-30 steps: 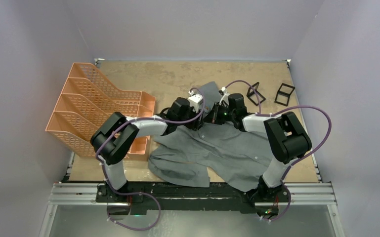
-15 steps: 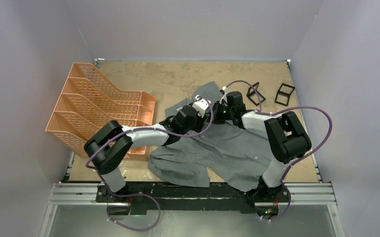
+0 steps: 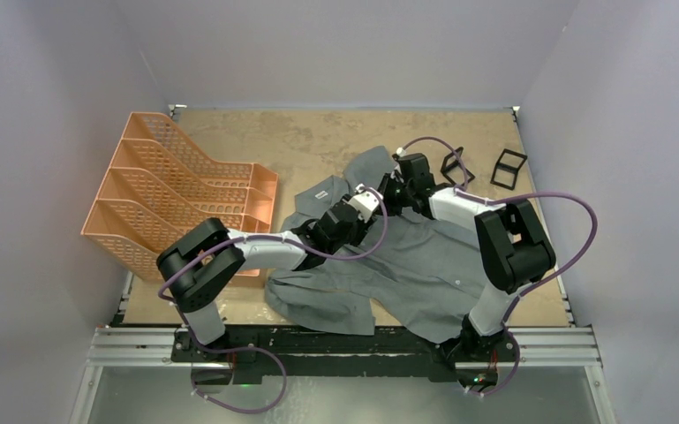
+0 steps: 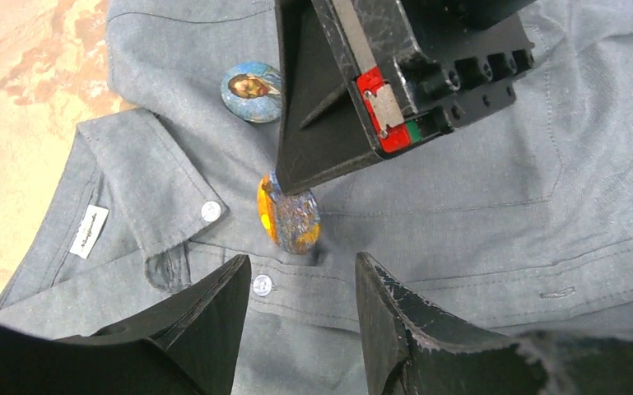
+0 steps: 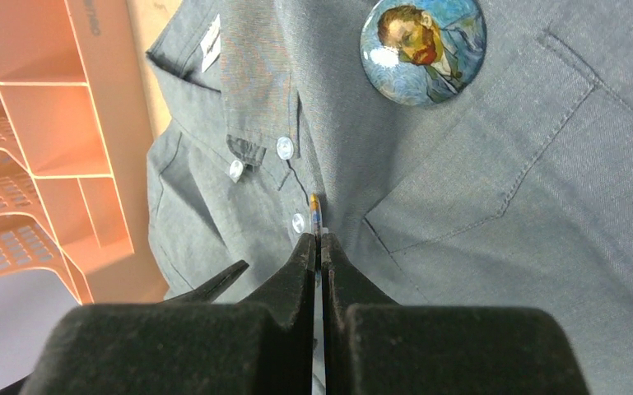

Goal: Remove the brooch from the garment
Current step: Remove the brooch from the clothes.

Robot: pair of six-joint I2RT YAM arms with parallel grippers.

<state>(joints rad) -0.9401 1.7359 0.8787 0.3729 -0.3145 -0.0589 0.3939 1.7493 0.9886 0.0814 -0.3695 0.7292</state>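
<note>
The grey shirt [image 3: 406, 265] lies spread on the table, collar at the back. Two brooches show on it. An orange and blue brooch [image 4: 290, 216] stands on edge beside the button placket. My right gripper [image 5: 318, 239] is shut on its rim [image 5: 315, 210]. The second is a round portrait brooch [image 5: 422, 49], lying flat on the chest; it also shows in the left wrist view [image 4: 251, 90]. My left gripper [image 4: 303, 284] is open and empty, its jaws just short of the orange brooch, over the placket. From above, both grippers meet near the collar, left [image 3: 373, 205] and right [image 3: 388, 194].
An orange mesh file rack [image 3: 177, 194] stands at the left, close to the shirt's collar side [image 5: 33, 123]. Two small black frames [image 3: 453, 166] [image 3: 509, 166] stand at the back right. Grey walls close in the table on three sides.
My left arm has turned its gripper and raised it slightly, beside the right gripper over the placket. The collar and its label have come into view. The right gripper has shifted slightly back.
</note>
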